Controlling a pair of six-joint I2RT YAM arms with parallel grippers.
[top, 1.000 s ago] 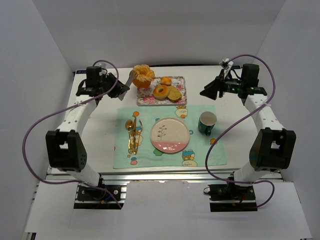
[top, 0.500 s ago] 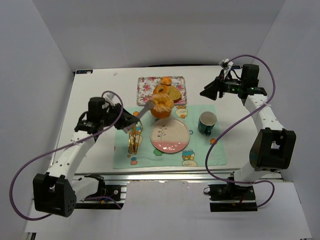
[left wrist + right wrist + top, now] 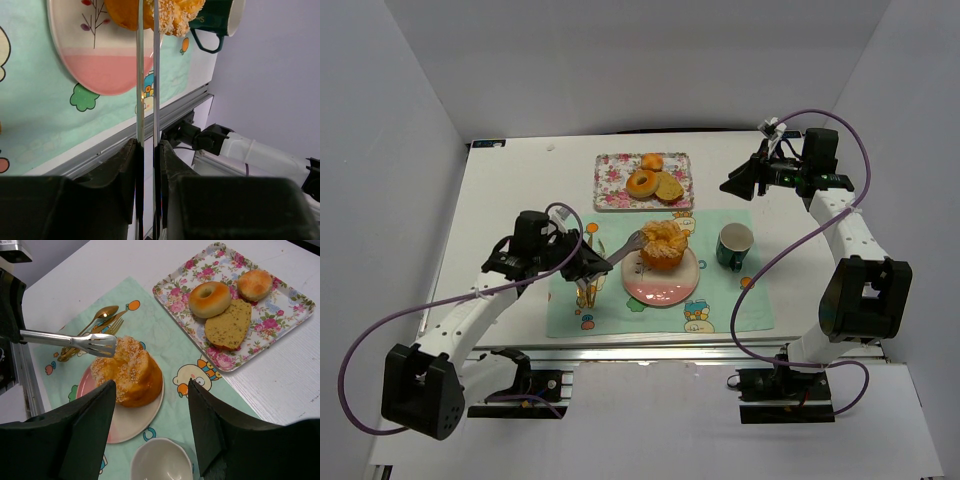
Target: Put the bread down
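The bread, a tall golden bun with a pale sugared top, stands on the pink and white plate. It also shows in the right wrist view and at the top of the left wrist view. My left gripper is shut on metal tongs. The tong tips rest against the bread's upper left side. My right gripper is open and empty, high above the table's right rear.
A floral tray at the back holds a ring donut, a small roll and a flat slice. A green mug stands right of the plate. Gold cutlery lies on the mint placemat.
My left arm swung from the tray to the front, carrying the bread in the tongs onto the plate. The right arm has not moved.
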